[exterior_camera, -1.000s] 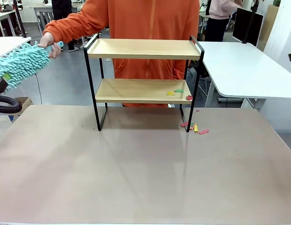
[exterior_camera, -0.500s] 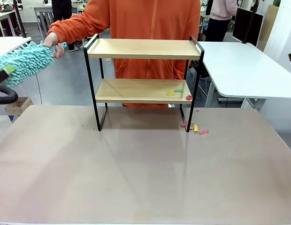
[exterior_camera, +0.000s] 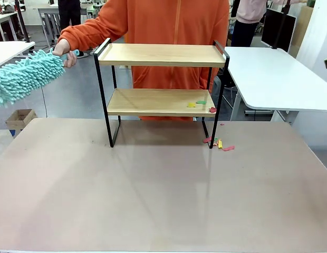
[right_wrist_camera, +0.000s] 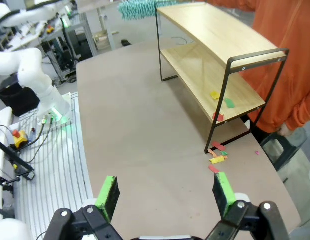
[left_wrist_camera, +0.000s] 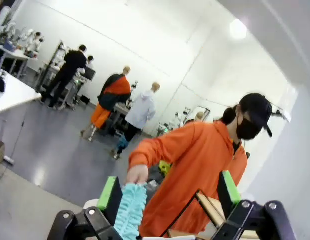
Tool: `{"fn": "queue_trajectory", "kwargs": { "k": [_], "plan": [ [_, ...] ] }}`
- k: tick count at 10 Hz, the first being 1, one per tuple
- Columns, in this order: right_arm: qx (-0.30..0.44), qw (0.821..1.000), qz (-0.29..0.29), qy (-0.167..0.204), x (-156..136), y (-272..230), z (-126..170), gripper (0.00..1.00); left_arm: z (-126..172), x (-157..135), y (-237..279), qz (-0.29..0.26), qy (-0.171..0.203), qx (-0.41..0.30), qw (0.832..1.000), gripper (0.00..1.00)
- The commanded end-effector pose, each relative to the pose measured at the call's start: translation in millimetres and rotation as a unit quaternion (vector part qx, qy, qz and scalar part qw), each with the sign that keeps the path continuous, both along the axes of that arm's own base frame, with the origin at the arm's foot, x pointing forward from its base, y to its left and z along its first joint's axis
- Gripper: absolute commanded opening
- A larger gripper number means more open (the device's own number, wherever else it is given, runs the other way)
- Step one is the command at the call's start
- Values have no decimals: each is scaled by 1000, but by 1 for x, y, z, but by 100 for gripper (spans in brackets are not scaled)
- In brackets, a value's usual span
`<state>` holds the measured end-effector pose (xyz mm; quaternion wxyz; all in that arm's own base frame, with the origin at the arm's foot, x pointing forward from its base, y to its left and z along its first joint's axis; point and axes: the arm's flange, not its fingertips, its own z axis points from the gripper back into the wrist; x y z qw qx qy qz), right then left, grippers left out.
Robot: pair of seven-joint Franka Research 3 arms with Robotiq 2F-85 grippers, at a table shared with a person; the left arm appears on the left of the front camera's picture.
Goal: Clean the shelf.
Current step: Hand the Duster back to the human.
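Desk (exterior_camera: 153, 200): matte beige-brown top, bare across its near and middle parts. In the right wrist view the right gripper (right_wrist_camera: 166, 192) hangs above the desk with its green-padded fingers (right_wrist_camera: 108, 192) spread wide, nothing between them.

Shelf (exterior_camera: 161, 55): upright toward the far edge of the desk, two light wooden boards in a thin black frame. Top board bare. Lower board carries small coloured scraps (exterior_camera: 200, 105), yellow, green and red, near its right end. More scraps (exterior_camera: 218, 143) lie on the desk at the foot of the right front leg.

Left gripper (left_wrist_camera: 170, 197): fingers (left_wrist_camera: 228, 187) stand apart; a turquoise duster (exterior_camera: 26, 75) shows just beside the left finger, and I cannot tell whether they touch.

Person in an orange top stands directly behind the shelf; one hand (exterior_camera: 65, 50) holds the duster's handle, left of the shelf, above the floor.

Room: grey floor, white tables (exterior_camera: 274, 74) to the right and left, a cardboard box (exterior_camera: 18, 118) on the floor, white walls, other people farther off.
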<state>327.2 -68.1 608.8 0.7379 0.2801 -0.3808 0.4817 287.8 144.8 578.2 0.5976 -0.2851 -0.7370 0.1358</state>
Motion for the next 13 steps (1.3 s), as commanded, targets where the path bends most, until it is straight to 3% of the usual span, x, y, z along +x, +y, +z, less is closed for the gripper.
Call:
{"fn": "queue_trajectory", "kwargs": {
  "k": [1, 3, 4, 13],
  "plan": [
    [-2, 1000, 5, -3, 0, -1, 0, 100, 29, -13, 45, -3, 2, -58, 998, 100],
    [-2, 1000, 5, -3, 0, -1, 0, 100, 33, -13, 69, -12, 21, -63, 998, 100],
    [-2, 1000, 5, -3, 0, -1, 0, 100, 33, -21, 41, 5, 1, -55, 998, 100],
    [-2, 1000, 5, -3, 0, -1, 0, 100, 33, -21, 41, 5, 1, -55, 998, 100]
  ]
}}
